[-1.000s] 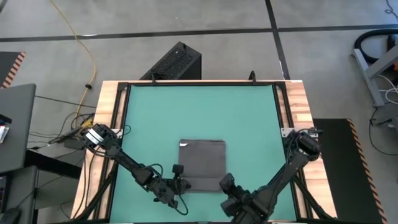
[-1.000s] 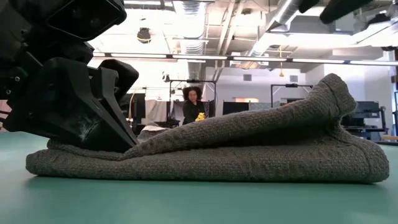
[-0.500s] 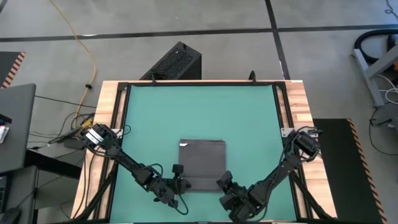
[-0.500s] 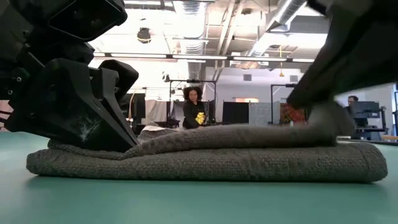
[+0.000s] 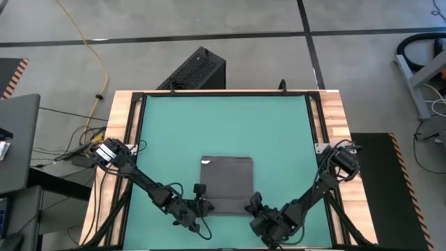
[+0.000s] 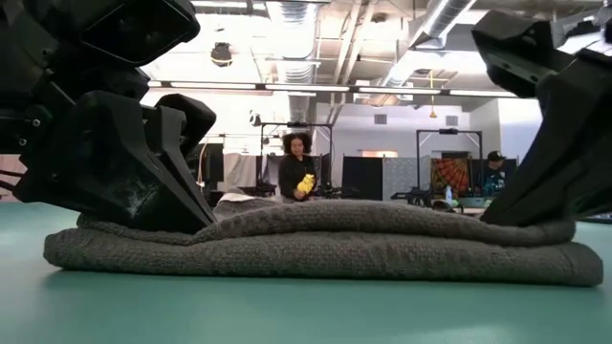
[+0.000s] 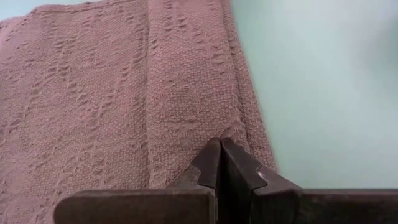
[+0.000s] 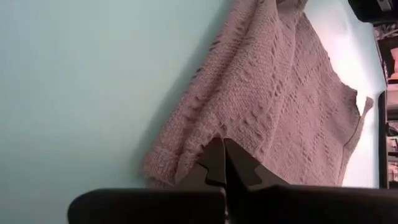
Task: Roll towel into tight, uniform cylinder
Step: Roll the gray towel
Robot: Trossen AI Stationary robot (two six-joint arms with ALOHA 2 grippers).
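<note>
towel lies folded — near corners hidden under both arms' pinched fingers.

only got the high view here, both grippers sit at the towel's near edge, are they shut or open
Observer: Both shut. The left wrist view shows the left gripper with its fingertips pressed together over the towel; the right wrist view shows the same for the right gripper.

Operator: is the towel rolled at all

Observer: No. The low view shows it lying flat in folded layers on the teal mat, with only a low hump on top.

Operator: anyone near the table

Observer: The low view shows a person far back in the room, holding something yellow, not near the table.
</note>
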